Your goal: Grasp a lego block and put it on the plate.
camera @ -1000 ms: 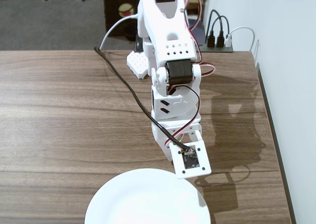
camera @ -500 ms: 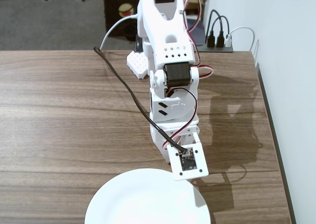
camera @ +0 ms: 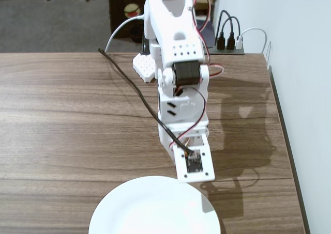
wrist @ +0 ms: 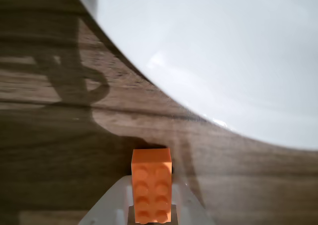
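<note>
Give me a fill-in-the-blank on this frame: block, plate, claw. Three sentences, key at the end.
1. In the wrist view the lego block held between the claw fingers is colored ____.
2. In the wrist view the block is over bare ____, not yet over the plate.
3. In the fixed view the plate lies at the ____ edge of the picture, with the arm's camera board just above its rim.

Missing words: orange; table (wood); bottom
</note>
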Available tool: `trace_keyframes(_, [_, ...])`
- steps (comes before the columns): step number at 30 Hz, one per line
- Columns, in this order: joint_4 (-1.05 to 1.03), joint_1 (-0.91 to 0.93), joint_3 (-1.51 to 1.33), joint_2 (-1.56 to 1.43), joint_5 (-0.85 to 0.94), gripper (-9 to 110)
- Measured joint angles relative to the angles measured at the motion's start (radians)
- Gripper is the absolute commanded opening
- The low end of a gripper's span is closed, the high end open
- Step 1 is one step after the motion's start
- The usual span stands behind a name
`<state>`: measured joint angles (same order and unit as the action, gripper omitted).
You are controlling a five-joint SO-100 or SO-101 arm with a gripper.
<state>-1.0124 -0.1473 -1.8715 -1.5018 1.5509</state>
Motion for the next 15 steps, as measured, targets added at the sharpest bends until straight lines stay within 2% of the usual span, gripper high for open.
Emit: trace_keyframes(15, [0.029,0.075,-0.035,-0.268,-0.084,2])
